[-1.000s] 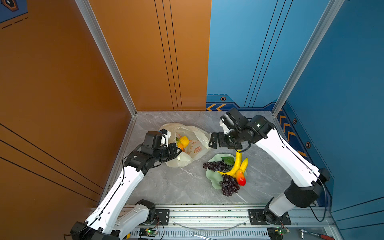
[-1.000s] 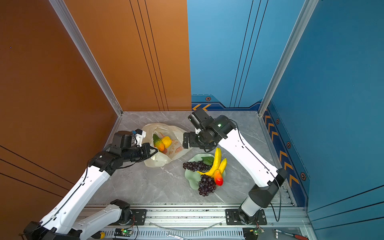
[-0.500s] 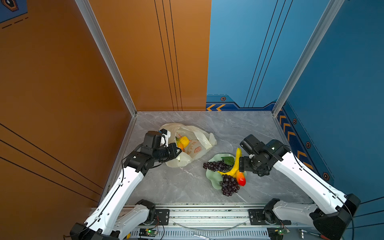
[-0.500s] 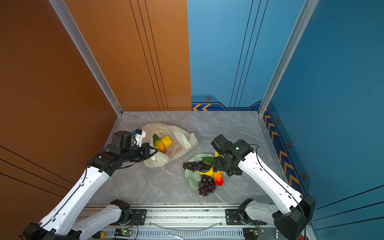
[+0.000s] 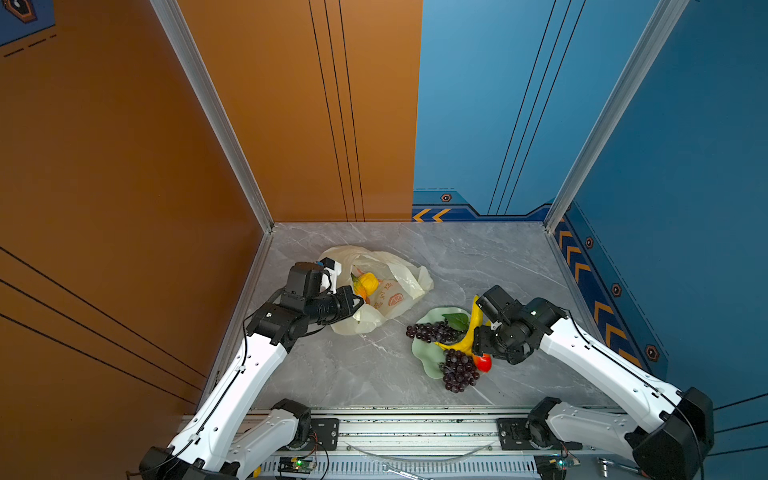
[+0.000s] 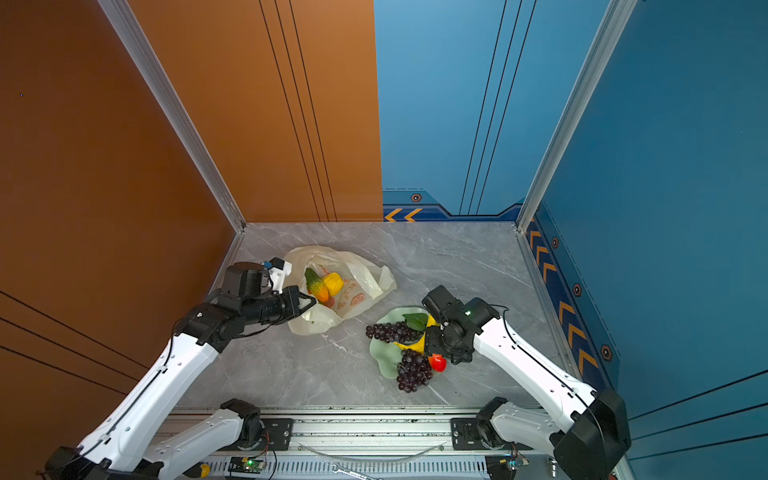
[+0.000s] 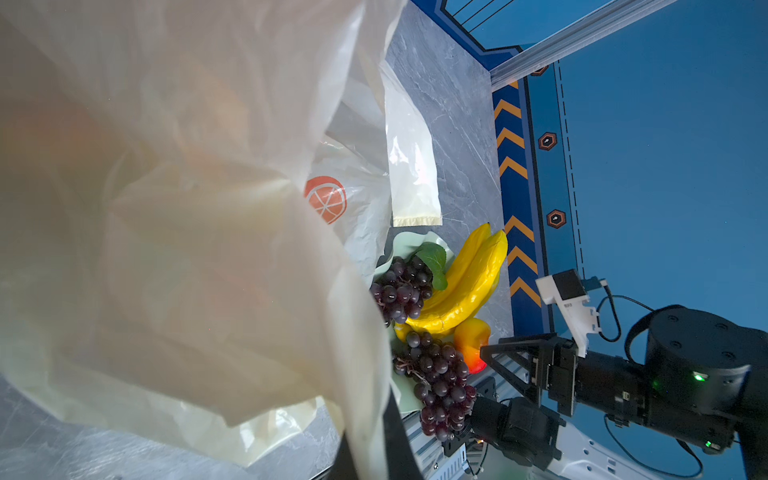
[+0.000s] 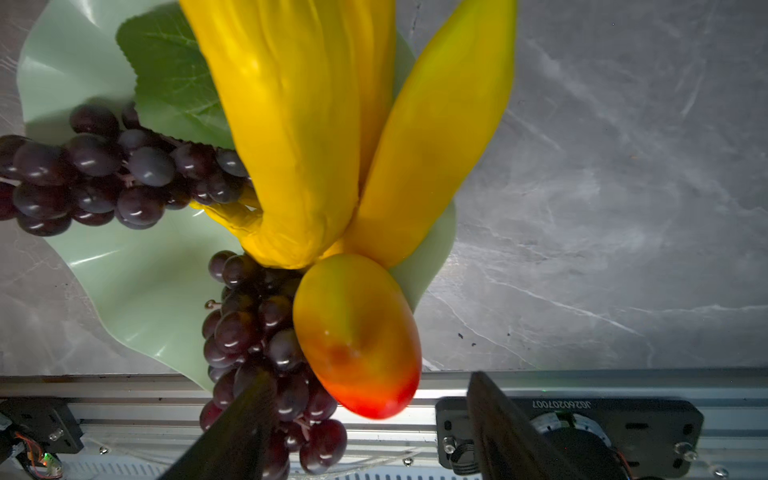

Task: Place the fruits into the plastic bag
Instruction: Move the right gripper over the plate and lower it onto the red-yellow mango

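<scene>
Seen from above, nearest at 5 o'clock on the grey surface [image 5: 332, 374], a pale green dish [image 5: 423, 359] holds bananas [image 5: 469, 332], grape bunches [image 5: 457, 370] and a red-orange mango [image 8: 357, 332]. The right pincer [image 8: 370, 374] stands spread, straddling the mango, apparently mid-pick; closing and lifting come next. Farther off, at 10 o'clock, the left pincer [image 5: 359, 304] pinches the rim of the plastic bag [image 5: 399, 299], holding its mouth open, with a yellow fruit [image 5: 368, 282] already inside.
</scene>
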`<state>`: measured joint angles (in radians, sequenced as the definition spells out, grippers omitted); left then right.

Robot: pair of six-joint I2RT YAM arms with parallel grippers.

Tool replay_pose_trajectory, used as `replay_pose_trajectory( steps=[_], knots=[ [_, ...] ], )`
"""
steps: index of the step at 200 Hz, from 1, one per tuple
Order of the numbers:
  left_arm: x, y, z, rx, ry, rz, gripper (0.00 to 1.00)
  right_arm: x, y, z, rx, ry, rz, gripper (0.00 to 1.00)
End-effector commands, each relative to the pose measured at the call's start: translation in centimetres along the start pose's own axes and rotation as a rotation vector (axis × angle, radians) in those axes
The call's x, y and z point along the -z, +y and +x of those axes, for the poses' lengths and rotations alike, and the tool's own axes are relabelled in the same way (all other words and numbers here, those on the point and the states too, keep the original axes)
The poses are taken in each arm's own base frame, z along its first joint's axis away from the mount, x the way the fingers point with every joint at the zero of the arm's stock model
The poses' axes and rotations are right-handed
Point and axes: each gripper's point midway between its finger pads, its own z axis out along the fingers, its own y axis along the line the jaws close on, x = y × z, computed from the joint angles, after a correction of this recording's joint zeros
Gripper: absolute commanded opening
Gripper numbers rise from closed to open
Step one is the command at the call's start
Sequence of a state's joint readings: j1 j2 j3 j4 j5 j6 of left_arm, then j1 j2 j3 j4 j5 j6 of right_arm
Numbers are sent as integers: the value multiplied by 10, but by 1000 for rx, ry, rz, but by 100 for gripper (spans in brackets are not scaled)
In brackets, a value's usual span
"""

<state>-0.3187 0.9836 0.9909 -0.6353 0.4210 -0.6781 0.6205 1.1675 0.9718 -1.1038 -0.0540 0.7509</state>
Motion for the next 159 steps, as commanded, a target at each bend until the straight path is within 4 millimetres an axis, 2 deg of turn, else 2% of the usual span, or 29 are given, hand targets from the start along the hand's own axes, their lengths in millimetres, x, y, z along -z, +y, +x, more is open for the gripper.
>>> replay_pose_trajectory(
  steps=[1,35,82,128,159],
  knots=[
    [2,-5,-2,-13,-4,25,0,-12,5,-3,20,7,-16,70],
    [2,-4,-2,-12,-5,23,0,-28,3,-1,22,39,-4,68],
    [2,-4,-2,-8,-7,19,0,-40,-5,3,18,60,7,63],
    [1,-2,-2,-2,-8,13,0,-45,-5,4,15,65,2,58],
    [1,-2,-2,-3,-12,9,0,-45,-3,1,20,61,-4,50]
  ],
)
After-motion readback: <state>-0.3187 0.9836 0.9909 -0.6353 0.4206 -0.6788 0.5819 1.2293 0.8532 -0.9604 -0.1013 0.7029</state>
